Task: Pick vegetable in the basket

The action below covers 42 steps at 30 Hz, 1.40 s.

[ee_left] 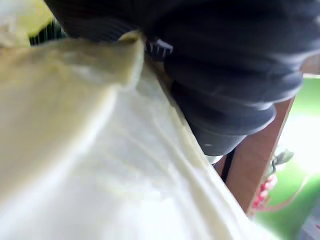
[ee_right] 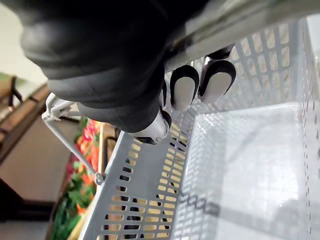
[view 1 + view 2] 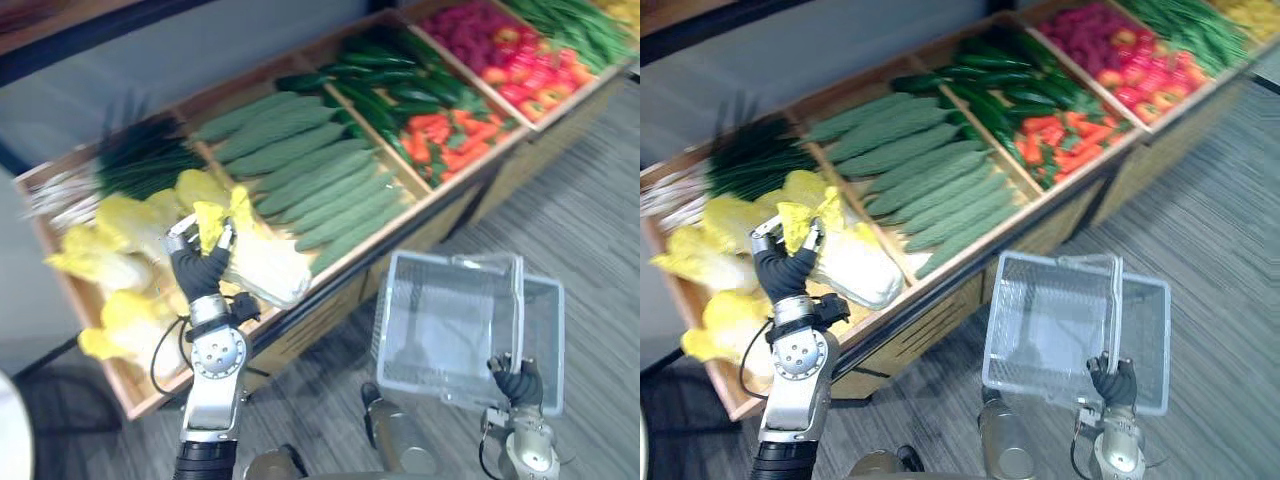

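A pale napa cabbage (image 3: 270, 268) with yellow leaves is held up by my left hand above the wooden display's left compartment. My left hand (image 3: 200, 268) holds its leafy end, with fingers (image 3: 180, 237) curled on either side of the yellow leaves. Seen from the left wrist, the cabbage (image 1: 100, 150) lies right against the hand's dark cover. Lower right, an empty grey plastic basket (image 3: 545, 340) hangs over the floor. My right hand (image 3: 518, 382) is shut on its handle (image 3: 518, 300). In the right wrist view the fingers (image 2: 182, 87) wrap the handle (image 2: 260, 20) above the basket's wall (image 2: 150, 180).
The wooden display (image 3: 350, 280) runs diagonally, with more yellow cabbages (image 3: 120, 320), green onions (image 3: 140, 160), ridged green gourds (image 3: 320, 170), dark cucumbers (image 3: 385, 85), carrots (image 3: 450, 135), red fruit (image 3: 500, 50) and green beans (image 3: 575, 25). Grey striped carpet (image 3: 590, 200) lies to the right.
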Motion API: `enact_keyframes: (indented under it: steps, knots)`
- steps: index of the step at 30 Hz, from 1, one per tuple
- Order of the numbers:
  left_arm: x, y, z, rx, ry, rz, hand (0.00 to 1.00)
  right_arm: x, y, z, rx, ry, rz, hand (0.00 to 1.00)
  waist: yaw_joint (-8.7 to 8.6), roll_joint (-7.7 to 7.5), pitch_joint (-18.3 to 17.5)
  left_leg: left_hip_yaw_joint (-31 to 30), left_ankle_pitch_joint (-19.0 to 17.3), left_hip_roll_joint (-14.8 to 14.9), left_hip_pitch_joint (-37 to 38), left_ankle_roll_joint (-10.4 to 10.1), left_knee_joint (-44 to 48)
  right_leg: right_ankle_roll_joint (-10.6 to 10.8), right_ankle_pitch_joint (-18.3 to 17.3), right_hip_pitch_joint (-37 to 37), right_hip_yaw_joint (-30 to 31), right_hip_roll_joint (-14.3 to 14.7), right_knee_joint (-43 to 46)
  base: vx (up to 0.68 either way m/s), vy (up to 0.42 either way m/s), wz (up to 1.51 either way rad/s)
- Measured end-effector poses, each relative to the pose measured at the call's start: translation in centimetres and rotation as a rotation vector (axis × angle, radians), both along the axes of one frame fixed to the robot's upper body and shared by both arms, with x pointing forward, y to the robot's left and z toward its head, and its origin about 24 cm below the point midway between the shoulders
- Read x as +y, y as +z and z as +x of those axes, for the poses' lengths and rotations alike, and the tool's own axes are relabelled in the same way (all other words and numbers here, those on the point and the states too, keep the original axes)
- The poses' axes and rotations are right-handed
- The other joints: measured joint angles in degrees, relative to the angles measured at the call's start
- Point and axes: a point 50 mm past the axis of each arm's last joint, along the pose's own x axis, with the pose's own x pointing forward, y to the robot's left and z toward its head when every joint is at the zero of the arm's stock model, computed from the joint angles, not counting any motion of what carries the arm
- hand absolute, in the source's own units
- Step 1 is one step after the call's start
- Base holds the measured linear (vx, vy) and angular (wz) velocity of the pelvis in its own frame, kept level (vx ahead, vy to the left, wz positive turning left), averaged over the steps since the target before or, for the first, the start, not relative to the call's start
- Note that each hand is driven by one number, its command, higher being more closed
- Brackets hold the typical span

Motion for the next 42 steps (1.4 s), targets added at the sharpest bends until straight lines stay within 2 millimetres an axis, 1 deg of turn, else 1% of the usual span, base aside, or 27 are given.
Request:
enact_keyframes:
  steps: [1, 2, 3, 4, 5, 6, 7, 8, 9, 10, 11, 13, 14, 15, 16, 17, 18, 21, 22, 26, 28, 31, 34, 37, 38, 39, 42]
  knots:
    - [-0.1, -0.4, 0.1, 0.018, -0.013, 0.004, 1.0, 0.2, 0.5, 0.7, -0.023, 0.019, -0.008, 1.0, 0.02, -0.17, 0.0, 2.3, -0.1, 0.0, 1.7, 0.0, -0.1, 0.0, 0.1, -0.3, -4.0, -1.4, 1.6, 0.11, -0.106, -1.82]
    - [-0.4, -0.8, 0.3, 0.036, -0.023, 0.004, 1.0, 0.3, 0.7, 1.0, -0.03, 0.029, -0.019, 1.0, -0.06, -0.17, 0.0, 3.1, -0.3, 0.1, 2.7, 0.2, 0.4, 0.5, 0.4, -0.4, -3.9, -1.3, 2.4, 0.16, -0.137, -1.69]
    - [-1.3, -1.6, 0.5, 0.072, -0.071, 0.005, 1.0, 0.1, 1.0, 1.2, -0.034, 0.044, -0.043, 1.0, -0.38, 0.09, 0.0, 4.3, -0.9, 1.0, 4.3, 1.3, 2.7, 0.7, 0.4, -0.6, -1.6, -0.2, 4.1, 0.24, -0.194, -1.43]
    - [-2.7, -2.2, 0.6, 0.1, -0.142, 0.017, 1.0, -0.2, 1.1, 1.3, -0.031, 0.059, -0.068, 1.0, -0.68, 0.8, -0.4, 4.3, -1.1, 3.7, 4.9, 2.3, 8.0, 0.6, -1.3, -0.5, 0.7, 1.8, 5.7, 0.27, -0.2, -1.34]
    - [-3.5, -2.4, 0.6, 0.108, -0.182, 0.022, 1.0, -0.4, 1.3, 1.3, -0.029, 0.068, -0.08, 1.0, -0.88, 1.22, -0.7, 4.0, -0.9, 5.5, 4.8, 2.9, 11.8, 0.4, -1.8, -0.2, 1.6, 3.0, 6.0, 0.32, -0.188, -1.26]
    - [-4.6, -2.7, 0.6, 0.123, -0.242, 0.034, 1.0, -0.6, 1.5, 1.5, -0.026, 0.093, -0.103, 1.0, -1.01, 1.86, -0.9, 3.2, 1.0, 9.3, 4.4, 6.1, 19.8, 0.0, -2.5, 1.1, 3.7, 5.4, 5.8, 0.32, -0.144, -1.27]
    - [-5.5, -3.2, 0.7, 0.144, -0.3, 0.053, 1.0, -0.6, 1.7, 1.7, -0.028, 0.118, -0.124, 1.0, -1.32, 1.94, -0.8, -1.5, 2.3, 11.9, 2.3, 8.7, 28.1, -0.8, -3.1, 3.2, 6.0, 7.6, 4.4, 0.3, -0.119, -1.37]
    - [-6.1, -3.7, 0.7, 0.163, -0.328, 0.055, 1.0, -0.4, 1.8, 1.9, -0.03, 0.138, -0.132, 1.0, -1.55, 2.03, -0.9, -6.6, 0.4, 11.4, -0.3, 6.9, 31.6, -1.2, -3.2, 5.0, 7.6, 8.9, 2.9, 0.25, -0.06, -1.15]
    - [-6.5, -4.0, 0.7, 0.178, -0.354, 0.063, 1.0, -0.2, 2.0, 2.0, -0.038, 0.158, -0.132, 1.0, -1.67, 1.83, -0.8, -12.2, -1.5, 9.3, -3.5, 5.2, 33.0, -1.5, -3.0, 6.7, 9.4, 9.5, 1.3, 0.21, 0.018, -1.1]
    - [-6.8, -4.3, 0.5, 0.191, -0.373, 0.069, 1.0, 0.2, 2.6, 2.1, -0.061, 0.187, -0.129, 1.0, -1.53, 1.8, -0.8, -17.7, -3.5, 5.8, -7.1, 4.9, 32.6, -1.4, -2.7, 8.6, 11.9, 10.0, -0.4, 0.21, 0.045, -0.99]
    - [-6.8, -4.5, 0.4, 0.197, -0.38, 0.072, 1.0, 0.3, 2.9, 2.2, -0.075, 0.197, -0.132, 1.0, -1.51, 1.77, -0.8, -19.8, -4.3, 4.2, -8.6, 5.0, 31.5, -1.3, -2.6, 9.5, 13.2, 10.0, -1.0, 0.22, 0.072, -1.02]
    - [-6.8, -4.8, 0.2, 0.211, -0.384, 0.075, 1.0, 1.1, 3.5, 2.4, -0.104, 0.255, -0.118, 1.0, -0.74, 1.78, -0.8, -25.3, -5.0, 0.1, -12.3, 5.0, 25.0, -0.2, -1.9, 11.4, 17.4, 10.1, -2.8, 0.21, 0.107, -1.07]
    - [-6.8, -4.8, 0.2, 0.21, -0.384, 0.074, 1.0, 1.3, 3.6, 2.4, -0.107, 0.283, -0.115, 1.0, -0.12, 1.79, -0.8, -29.0, -4.5, -2.2, -13.4, 4.2, 19.0, 0.6, -1.4, 12.6, 19.7, 10.4, -4.0, 0.18, 0.139, -1.25]
    - [-6.8, -4.8, 0.2, 0.211, -0.383, 0.075, 1.0, 1.4, 3.7, 2.5, -0.109, 0.305, -0.108, 1.0, 0.05, 2.36, -1.1, -31.6, -3.0, -3.3, -13.6, 2.7, 12.9, 1.2, -1.1, 13.3, 21.3, 10.9, -5.0, 0.17, 0.152, -1.06]
    - [-6.8, -4.8, 0.2, 0.211, -0.385, 0.076, 1.0, 1.5, 3.9, 2.4, -0.114, 0.315, -0.105, 1.0, -0.06, 3.14, -1.6, -32.1, -1.6, -3.5, -13.6, 1.6, 10.1, 1.6, -1.0, 13.6, 22.2, 11.4, -5.6, 0.17, 0.196, -0.98]
    - [-7.0, -4.7, 0.2, 0.207, -0.395, 0.079, 1.0, 1.5, 4.1, 2.0, -0.117, 0.332, -0.1, 1.0, -0.27, 4.95, -2.7, -32.0, 5.0, -3.3, -13.2, 2.3, 4.5, 2.7, -1.0, 13.9, 24.2, 12.9, -6.1, 0.19, 0.218, -0.76]
    - [-7.0, -4.7, 0.3, 0.206, -0.4, 0.087, 1.0, 1.6, 3.9, 1.8, -0.111, 0.335, -0.087, 1.0, -0.3, 4.92, -3.0, -31.0, 4.4, -3.3, -12.3, 2.4, 3.4, 3.3, -1.2, 13.9, 25.2, 12.9, -5.7, 0.25, 0.261, -0.8]
    - [-6.8, -4.8, 0.8, 0.211, -0.408, 0.157, 1.0, 2.0, 3.4, 1.0, -0.099, 0.363, -0.016, 1.0, -0.51, 2.74, -3.5, -27.5, 6.2, -6.0, -9.3, 3.6, -2.8, 5.3, -1.0, 12.6, 28.5, 11.1, -6.0, 0.14, 0.181, -0.44]
    - [-6.8, -5.0, 1.1, 0.225, -0.409, 0.193, 1.0, 2.2, 3.2, 0.9, -0.092, 0.384, 0.018, 1.0, -0.6, 2.34, -3.5, -26.6, 6.4, -6.7, -8.8, 3.8, -4.2, 6.0, -0.6, 12.5, 29.5, 10.8, -6.9, 0.08, 0.153, -0.32]
    - [-6.8, -5.1, 1.7, 0.229, -0.422, 0.312, 1.0, 3.4, 2.7, 0.7, -0.077, 0.461, 0.101, 1.0, -1.0, 2.33, -3.5, -24.2, 6.7, -8.1, -6.6, 4.2, -7.2, 7.3, 0.3, 13.3, 32.0, 10.4, -9.2, 0.05, 0.118, -0.31]
    - [-7.2, -4.7, 2.5, 0.202, -0.428, 0.428, 1.0, 4.1, 2.6, 0.7, -0.074, 0.525, 0.152, 1.0, -1.86, 2.33, -3.6, -23.8, 6.9, -8.5, -6.1, 4.5, -8.5, 7.7, 1.2, 13.9, 32.6, 9.8, -11.0, 0.02, 0.089, -0.11]
    - [-8.1, -4.4, 3.3, 0.18, -0.444, 0.561, 1.0, 4.9, 2.7, 0.6, -0.074, 0.605, 0.194, 1.0, -1.92, 2.33, -3.6, -22.6, 7.2, -9.0, -5.7, 4.6, -10.0, 8.4, 2.5, 13.9, 33.8, 9.7, -13.1, 0.01, 0.044, -0.2]
    - [-8.2, -4.8, 3.9, 0.194, -0.427, 0.684, 1.0, 5.7, 2.6, 0.5, -0.078, 0.646, 0.263, 1.0, -1.95, 2.32, -3.6, -21.9, 7.2, -9.3, -5.7, 4.7, -10.7, 8.6, 3.6, 14.0, 34.4, 9.6, -14.7, -0.01, 0.042, -0.15]
    - [-8.2, -5.6, 4.4, 0.223, -0.429, 0.801, 1.0, 6.6, 2.5, 0.4, -0.076, 0.688, 0.327, 1.0, -2.69, 2.23, -3.6, -21.9, 7.5, -9.7, -6.0, 5.0, -11.0, 8.6, 4.6, 14.6, 34.4, 8.9, -16.9, -0.02, 0.038, -0.02]
    - [-8.5, -6.4, 4.6, 0.243, -0.447, 0.885, 1.0, 7.5, 2.3, 0.3, -0.058, 0.738, 0.373, 1.0, -3.33, 2.14, -3.6, -21.8, 7.5, -10.1, -6.2, 5.0, -11.3, 8.8, 5.6, 14.9, 34.6, 8.5, -18.6, -0.03, 0.052, -0.02]
    - [-9.0, -6.6, 4.7, 0.242, -0.464, 0.928, 0.0, 7.9, 2.1, 0.1, -0.053, 0.759, 0.414, 1.0, -3.42, 2.07, -3.6, -21.7, 7.6, -10.3, -6.5, 5.3, -11.3, 8.9, 5.9, 14.9, 34.6, 8.2, -19.1, -0.03, 0.043, -0.04]
    - [-10.1, -6.8, 4.9, 0.226, -0.509, 1.029, 0.0, 9.3, 2.0, 0.1, -0.044, 0.809, 0.522, 1.0, -3.5, 1.77, -3.6, -21.5, 7.6, -10.4, -6.7, 5.3, -11.4, 9.0, 6.5, 14.9, 34.7, 8.0, -19.9, -0.01, 0.001, -0.01]
